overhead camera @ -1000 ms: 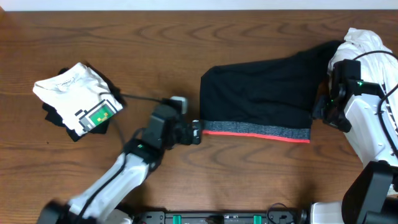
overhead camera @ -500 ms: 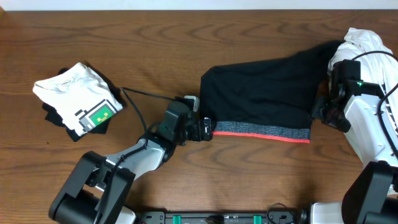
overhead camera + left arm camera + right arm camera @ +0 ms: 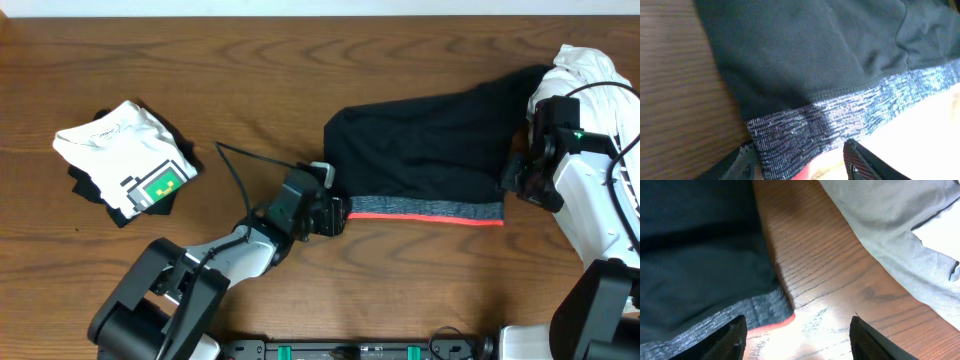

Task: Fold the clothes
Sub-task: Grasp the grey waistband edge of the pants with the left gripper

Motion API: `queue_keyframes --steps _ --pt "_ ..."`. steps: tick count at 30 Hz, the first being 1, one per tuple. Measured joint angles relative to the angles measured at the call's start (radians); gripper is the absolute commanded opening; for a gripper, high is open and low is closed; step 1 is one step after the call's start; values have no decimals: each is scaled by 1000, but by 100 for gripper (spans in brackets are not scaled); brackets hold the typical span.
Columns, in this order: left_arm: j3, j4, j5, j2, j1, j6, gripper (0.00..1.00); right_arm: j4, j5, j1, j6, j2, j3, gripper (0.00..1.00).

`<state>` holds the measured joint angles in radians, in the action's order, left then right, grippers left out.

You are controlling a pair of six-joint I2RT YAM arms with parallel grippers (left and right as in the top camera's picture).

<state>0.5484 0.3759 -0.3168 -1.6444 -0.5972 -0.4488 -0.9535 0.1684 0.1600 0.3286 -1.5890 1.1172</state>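
Observation:
The clothes are black trousers (image 3: 420,150) lying folded right of the table's centre. Their grey-and-red waistband (image 3: 420,210) runs along the near edge. My left gripper (image 3: 335,215) is at the waistband's left corner. In the left wrist view that corner (image 3: 790,135) lies between the fingers (image 3: 862,162), touching the left one, with a gap to the right one. My right gripper (image 3: 515,180) hovers at the waistband's right corner (image 3: 772,312), jaws wide apart over bare wood, the corner about midway between its fingers.
A folded white T-shirt with a green print (image 3: 125,155) rests on a dark garment at the left. A pale crumpled garment (image 3: 590,75) lies at the far right, close behind the right arm, and shows as grey cloth (image 3: 900,245) in the right wrist view.
My left gripper has slid right onto the waistband's left corner, and its jaws have narrowed around it. The right arm has not moved.

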Motion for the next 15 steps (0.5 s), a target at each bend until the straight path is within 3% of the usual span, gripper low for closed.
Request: queue_keyframes --steps 2,5,8,15 --pt "0 1 5 -2 -9 -2 46 0 0 0 0 0 0 64" --pt "-1 -1 10 -4 -13 -7 22 0 0 0 0 0 0 64" --pt "-2 -1 10 -5 -13 -7 8 0 0 0 0 0 0 64" --pt "-2 -2 20 -5 -13 -3 6 -2 0 0 0 0 0 64"
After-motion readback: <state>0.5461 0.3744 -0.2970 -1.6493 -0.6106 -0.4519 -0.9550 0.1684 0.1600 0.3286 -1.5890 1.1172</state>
